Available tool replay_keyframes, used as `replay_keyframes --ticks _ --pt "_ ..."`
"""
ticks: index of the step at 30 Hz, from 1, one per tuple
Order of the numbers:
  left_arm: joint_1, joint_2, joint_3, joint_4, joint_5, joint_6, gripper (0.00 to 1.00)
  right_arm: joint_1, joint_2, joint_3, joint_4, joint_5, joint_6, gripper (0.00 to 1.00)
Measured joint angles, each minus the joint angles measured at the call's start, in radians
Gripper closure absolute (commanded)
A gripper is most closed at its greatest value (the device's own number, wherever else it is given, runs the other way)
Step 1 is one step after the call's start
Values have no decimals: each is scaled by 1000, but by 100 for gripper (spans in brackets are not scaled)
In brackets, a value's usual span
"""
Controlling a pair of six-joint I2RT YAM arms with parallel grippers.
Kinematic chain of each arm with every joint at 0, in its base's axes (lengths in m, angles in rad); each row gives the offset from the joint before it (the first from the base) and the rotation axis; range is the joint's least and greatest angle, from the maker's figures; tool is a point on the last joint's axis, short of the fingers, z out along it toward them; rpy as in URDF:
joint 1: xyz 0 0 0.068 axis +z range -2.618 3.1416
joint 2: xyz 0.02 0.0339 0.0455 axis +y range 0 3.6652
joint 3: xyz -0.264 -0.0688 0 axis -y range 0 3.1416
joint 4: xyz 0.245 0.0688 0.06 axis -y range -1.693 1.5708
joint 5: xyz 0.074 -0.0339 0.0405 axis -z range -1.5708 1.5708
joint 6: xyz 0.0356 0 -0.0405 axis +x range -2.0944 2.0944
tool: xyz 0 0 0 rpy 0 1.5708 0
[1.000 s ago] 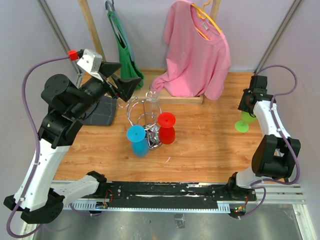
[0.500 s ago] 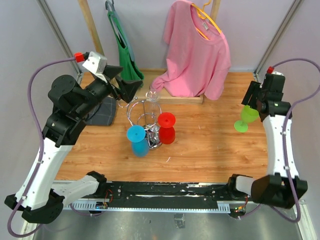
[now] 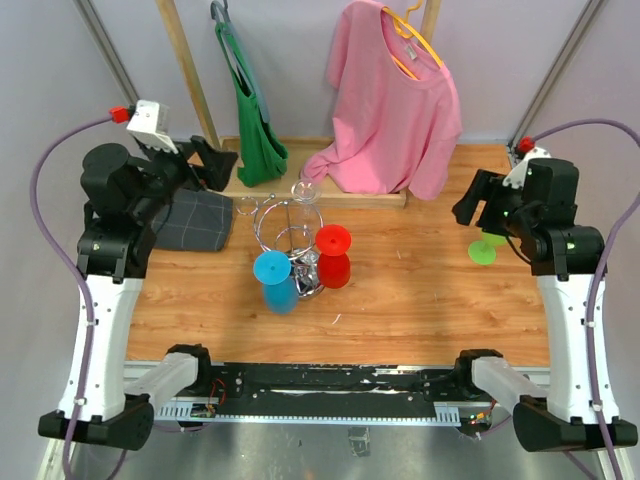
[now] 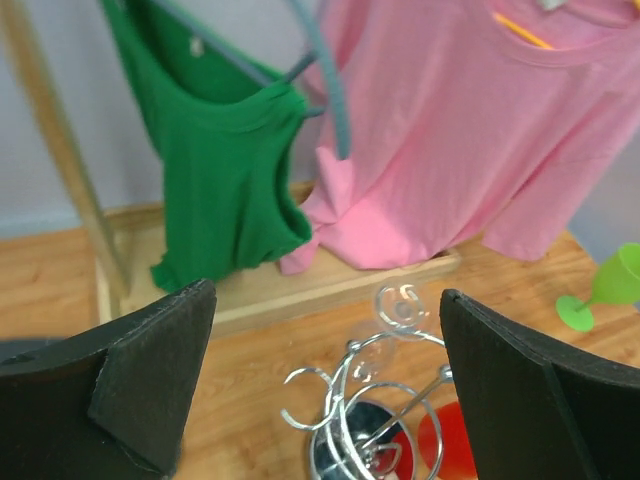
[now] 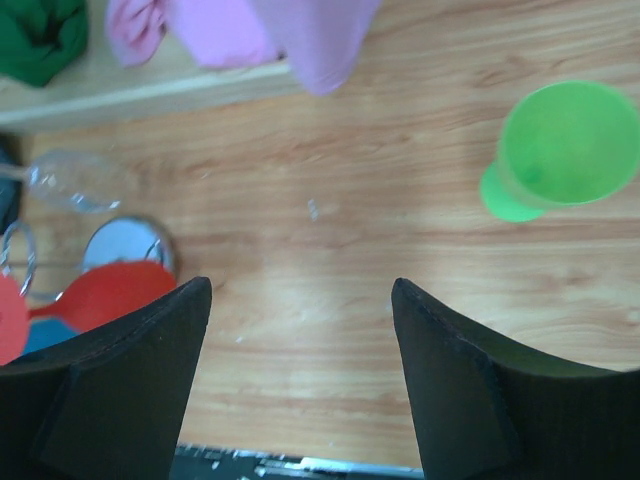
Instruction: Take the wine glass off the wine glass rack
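the left end effector (image 4: 325, 295) hangs released, fingers wide with nothing between them. below and ahead of it stands the wire rack (image 3: 287, 228) on the counter (image 3: 410, 300). a clear glass (image 3: 303, 192) is at the rack's far side, and a blue glass (image 3: 272, 272) and a red glass (image 3: 333, 252) are against its near side. the right end effector (image 5: 300, 290) is released too and grasps nothing. the green glass (image 5: 565, 140) stands upright on the counter just ahead and right of its fingers, well apart from the rack.

that removal looks finished. any further one calls for reaching to the rack and sliding a stem out of its ring.

the right wrist view shows the green glass free. from above, the arm hides part of it. the left wrist view shows the clear glass hooked in a ring.
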Motion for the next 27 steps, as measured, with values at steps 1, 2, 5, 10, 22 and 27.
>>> replay_keyframes --ticks 1,2,5,10,22,27 --pt "51 2 0 -13 24 -13 1 31 1 1 -16 -15 14 25" --pt "89 4 0 -26 43 -27 1 60 1 2 -29 -22 31 25" --pt "212 8 -15 -61 123 -72 2 154 -9 3 -54 -40 86 26" --pt "264 -5 -72 -124 207 -115 3 316 -29 3 -60 -39 183 25" --pt "265 -208 -225 -334 388 -277 14 464 -8 -38 -48 30 264 1" --pt "265 -264 -344 -382 473 -364 16 464 4 -59 -38 81 258 1"
